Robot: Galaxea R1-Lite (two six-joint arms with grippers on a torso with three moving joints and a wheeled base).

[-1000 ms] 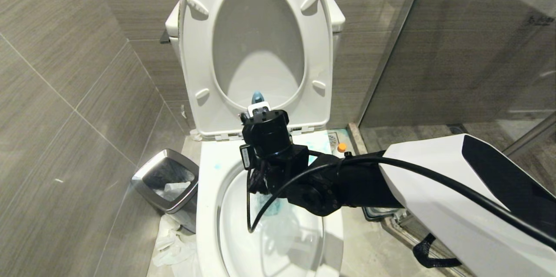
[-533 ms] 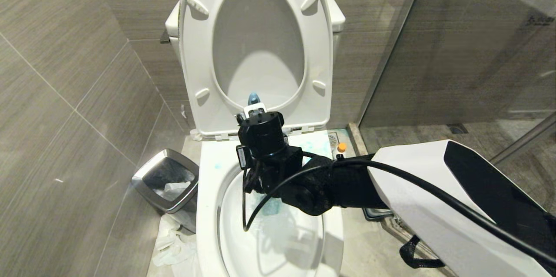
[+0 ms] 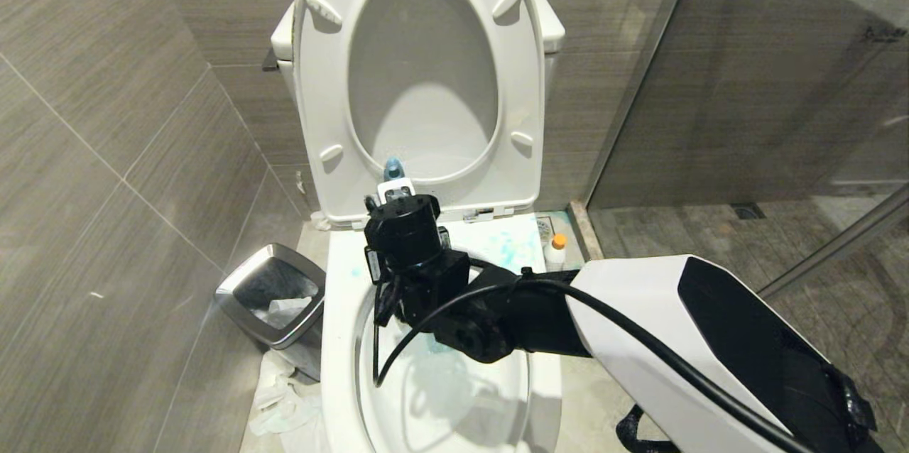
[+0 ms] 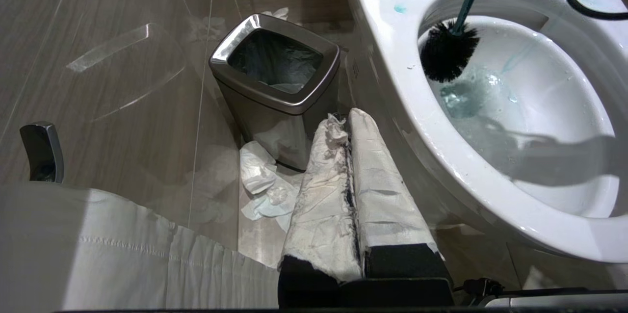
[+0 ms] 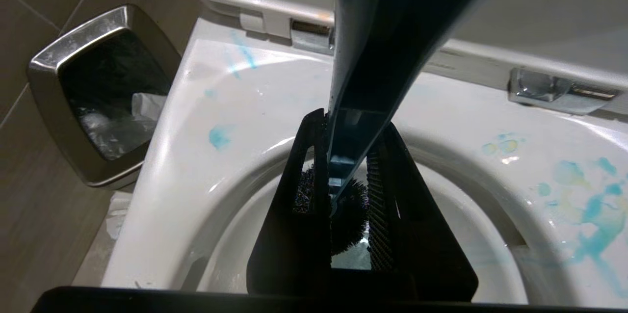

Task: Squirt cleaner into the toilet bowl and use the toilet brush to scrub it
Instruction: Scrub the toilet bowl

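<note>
The white toilet bowl (image 3: pixel 339 339) stands open with its seat and lid (image 3: pixel 419 77) raised. My right gripper (image 5: pixel 351 126) reaches over the bowl, shut on the slate-blue handle of the toilet brush (image 5: pixel 378 58). The handle's top end (image 3: pixel 393 169) sticks up above the wrist. The black bristle head (image 4: pixel 449 50) hangs inside the bowl against its inner wall, just above teal-tinted water. The cleaner (image 3: pixel 557 250), a white bottle with an orange cap, stands on the floor right of the toilet. My left gripper (image 4: pixel 343 119), wrapped in white, is shut and empty, low beside the bowl's outside.
A steel-rimmed square waste bin (image 3: pixel 273 300) stands left of the toilet, with crumpled paper (image 3: pixel 280 396) on the floor by it. Blue-teal smears (image 3: pixel 511 247) mark the bowl's back rim. A glass shower partition (image 3: pixel 746 84) closes the right side, and a tiled wall closes the left.
My right arm has swung left and a little toward the front of the bowl, carrying the brush with it. The cleaner bottle now shows more fully past the arm.
</note>
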